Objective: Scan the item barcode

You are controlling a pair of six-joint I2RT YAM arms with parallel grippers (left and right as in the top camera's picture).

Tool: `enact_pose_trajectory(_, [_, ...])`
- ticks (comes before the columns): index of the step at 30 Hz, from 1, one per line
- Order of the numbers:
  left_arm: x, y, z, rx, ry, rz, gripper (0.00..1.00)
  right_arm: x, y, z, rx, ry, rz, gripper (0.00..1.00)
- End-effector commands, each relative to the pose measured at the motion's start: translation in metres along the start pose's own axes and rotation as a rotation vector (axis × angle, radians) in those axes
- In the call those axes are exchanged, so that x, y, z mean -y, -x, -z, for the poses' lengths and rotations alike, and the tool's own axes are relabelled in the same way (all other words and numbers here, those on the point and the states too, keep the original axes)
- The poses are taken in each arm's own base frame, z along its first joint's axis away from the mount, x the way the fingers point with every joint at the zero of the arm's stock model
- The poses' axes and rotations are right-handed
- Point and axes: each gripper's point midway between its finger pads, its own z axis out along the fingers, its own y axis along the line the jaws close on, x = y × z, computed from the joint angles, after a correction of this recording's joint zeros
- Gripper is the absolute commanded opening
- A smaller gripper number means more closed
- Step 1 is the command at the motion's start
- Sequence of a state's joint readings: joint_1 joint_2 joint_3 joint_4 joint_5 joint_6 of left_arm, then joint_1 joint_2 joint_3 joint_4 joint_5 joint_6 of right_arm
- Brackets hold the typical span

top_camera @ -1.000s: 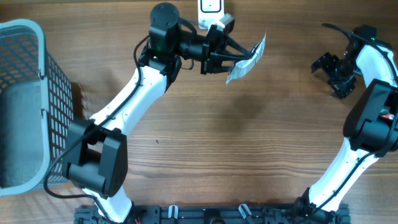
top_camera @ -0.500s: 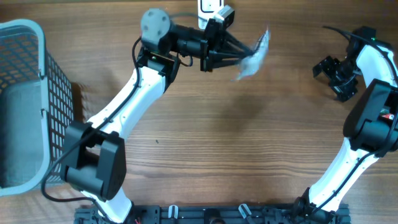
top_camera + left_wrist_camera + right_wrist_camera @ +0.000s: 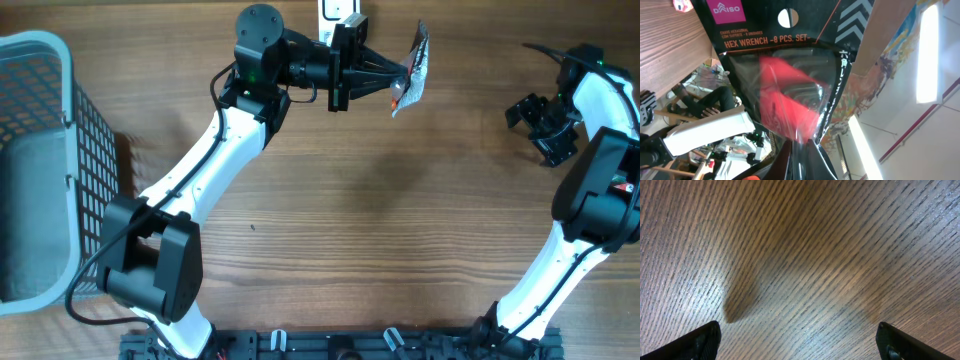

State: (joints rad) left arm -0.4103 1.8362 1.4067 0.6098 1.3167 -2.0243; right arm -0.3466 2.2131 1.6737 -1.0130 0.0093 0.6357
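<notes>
Left claw (image 3: 397,81) is clamped on the hex wrench set pack (image 3: 414,62), at the end opposite its header, above the table. Right claw (image 3: 543,122) gapes empty. The pack seems light, with slippery film; the stiffer header likely grips better.

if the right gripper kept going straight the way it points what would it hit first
Most likely the bare wooden table: the wrist view of the right gripper shows only wood grain ahead between its open jaws. How far off it lies is unclear.
</notes>
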Motion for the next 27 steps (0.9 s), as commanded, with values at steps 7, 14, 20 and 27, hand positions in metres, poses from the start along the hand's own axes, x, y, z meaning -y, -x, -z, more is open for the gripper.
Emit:
enact_pose_trajectory(7, [0.021, -0.007, 0.002, 0.038, -0.043, 0.089, 0.04, 0.002, -0.002, -0.002, 0.004, -0.027, -0.014, 1.00])
enact_pose_trajectory(14, [0.018, -0.009, 0.001, 0.025, -0.026, -0.208, 0.04, -0.051, -0.014, 0.005, -0.066, 0.267, 0.239, 1.00])
enact_pose_trajectory(20, [0.013, -0.015, 0.001, -0.013, -0.004, -0.250, 0.04, -0.120, -0.056, 0.050, -0.219, 0.764, 0.444, 1.00])
enact_pose_trajectory(27, [0.011, -0.017, 0.002, -0.030, 0.004, -0.364, 0.04, -0.156, -0.092, 0.163, -0.461, 1.467, 0.533, 1.00])
